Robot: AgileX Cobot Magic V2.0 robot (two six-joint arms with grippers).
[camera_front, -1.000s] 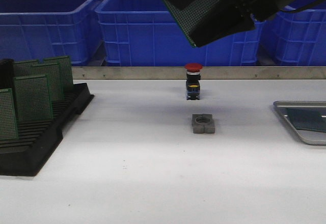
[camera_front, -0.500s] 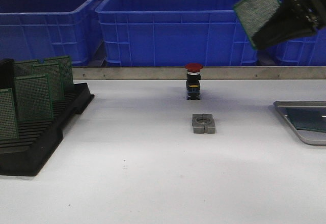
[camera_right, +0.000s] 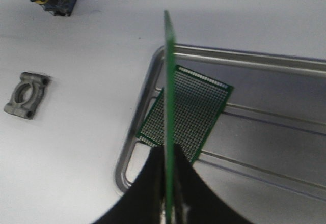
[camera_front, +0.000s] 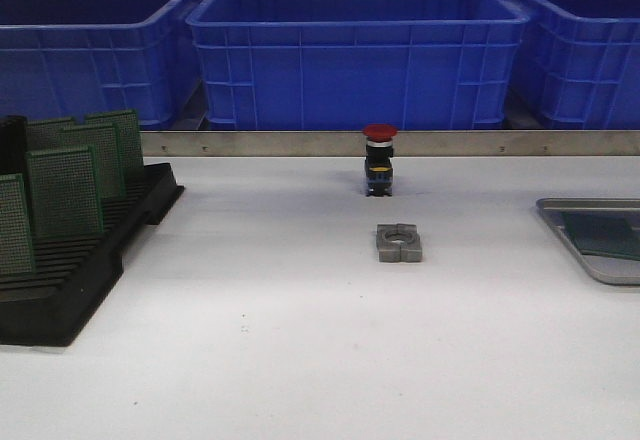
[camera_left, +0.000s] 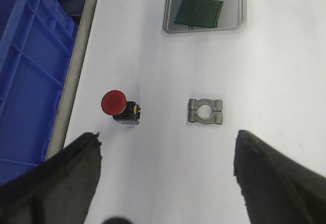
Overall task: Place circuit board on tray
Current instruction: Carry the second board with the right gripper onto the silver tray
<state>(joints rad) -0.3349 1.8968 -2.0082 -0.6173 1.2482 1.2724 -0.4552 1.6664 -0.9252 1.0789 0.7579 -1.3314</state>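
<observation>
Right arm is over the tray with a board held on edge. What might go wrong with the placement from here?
1. The held board is pinched at one edge by the right hand; released edge-on, it may topple unpredictably.
2. A board already lies near the tray's corner, so the new one may land on it.
3. The board hangs close to the tray's rim and might tip onto the table.

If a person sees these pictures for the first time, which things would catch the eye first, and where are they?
Probably the row of blue bins along the back of the table, and the red-capped push button standing mid-table with a grey metal clamp just in front. In the right wrist view, the right gripper holds a green circuit board edge-on above the tray, where another board already lies flat. More boards stand in a black rack on the left.
</observation>
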